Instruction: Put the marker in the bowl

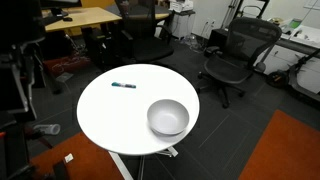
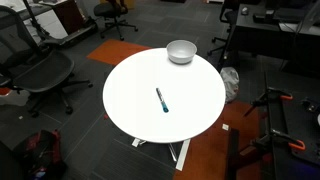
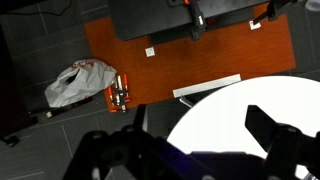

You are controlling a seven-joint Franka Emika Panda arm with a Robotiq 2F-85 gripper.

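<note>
The marker (image 1: 124, 85) is a thin dark pen with a blue-teal part. It lies flat on the round white table (image 1: 105, 115), near the far left edge. In another exterior view the marker (image 2: 161, 99) lies near the middle of the table (image 2: 195, 105). The light grey-white bowl (image 1: 168, 117) stands upright and empty, well apart from the marker; it also shows at the table's far edge (image 2: 181, 51). My gripper (image 3: 185, 140) shows in the wrist view, open and empty, high above the table's edge (image 3: 230, 120). Marker and bowl are out of the wrist view.
Black office chairs (image 1: 235, 55) (image 2: 40, 70) stand around the table. A wooden desk (image 1: 85, 20) is behind it. An orange carpet (image 3: 170, 60) lies on the dark floor, with a white plastic bag (image 3: 80, 80) (image 2: 230, 82) beside the table.
</note>
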